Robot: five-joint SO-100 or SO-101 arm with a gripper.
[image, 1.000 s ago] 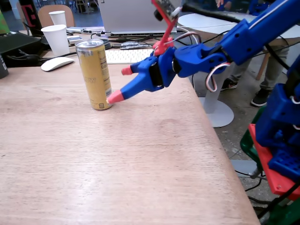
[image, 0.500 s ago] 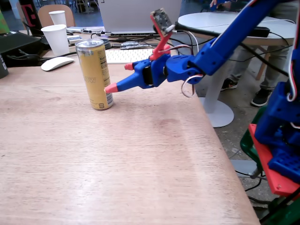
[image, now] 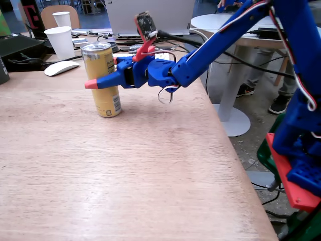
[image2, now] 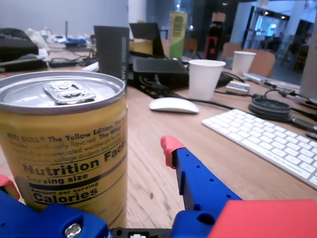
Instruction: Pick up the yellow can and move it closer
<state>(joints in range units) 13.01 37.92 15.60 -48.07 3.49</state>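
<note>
The yellow can (image: 103, 93) stands upright on the wooden table (image: 125, 170), toward the far left in the fixed view. My blue gripper (image: 104, 72) with red fingertips reaches in from the right at the can. It is open, with one finger (image: 100, 82) crossing the can's front and the other behind it. In the wrist view the can (image2: 64, 148) fills the left, silver top and pull tab showing. It sits between the jaws of the gripper (image2: 88, 166). A gap shows between the can and the right finger (image2: 190, 178).
Two white paper cups (image: 60, 42) (image: 62, 19), a white mouse (image: 60, 68), a keyboard (image2: 267, 141) and cables lie behind the can. The table edge (image: 220, 130) drops off at the right, with a round white table (image: 225, 22) beyond.
The gripper has moved left, so its fingers now straddle the can. The can has not moved.
</note>
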